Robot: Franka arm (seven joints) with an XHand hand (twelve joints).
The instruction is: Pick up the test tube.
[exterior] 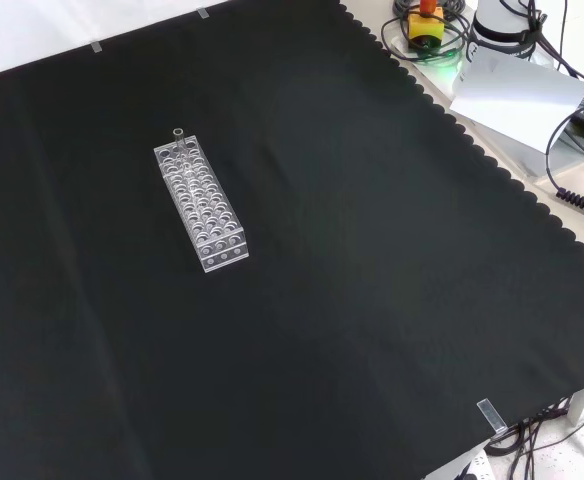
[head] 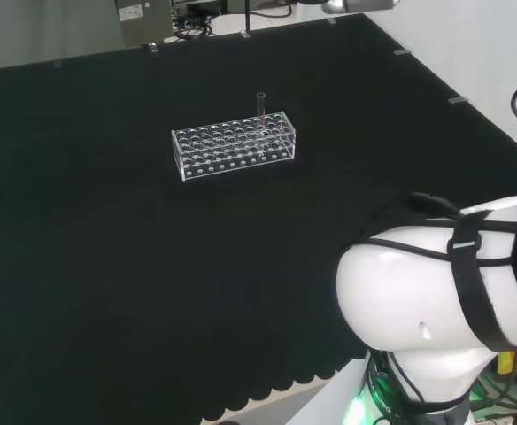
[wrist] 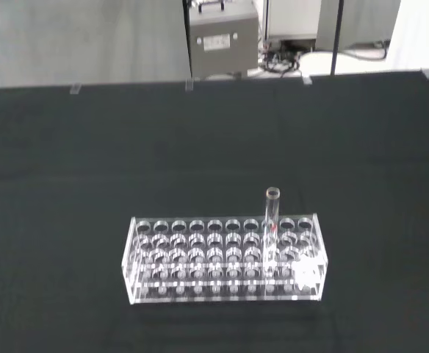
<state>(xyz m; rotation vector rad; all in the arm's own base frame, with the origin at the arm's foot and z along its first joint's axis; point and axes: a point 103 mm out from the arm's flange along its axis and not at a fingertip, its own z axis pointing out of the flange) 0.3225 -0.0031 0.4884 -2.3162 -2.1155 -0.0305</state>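
A clear glass test tube (head: 261,104) stands upright in a clear plastic rack (head: 234,145) with several rows of holes, on the black cloth. In the head view the tube sits in the rack's middle row, near its right end. In the front view the rack (exterior: 202,208) lies left of centre and the tube (exterior: 178,136) rises at its far end. The wrist view looks at the rack (wrist: 224,259) from some distance, with the tube (wrist: 272,220) upright near one end.
The arm's white links (head: 444,283) stand at the head view's lower right. Grey equipment (head: 143,18) sits beyond the cloth's far edge. Cables and a white box (exterior: 517,95) lie off the cloth at the front view's upper right.
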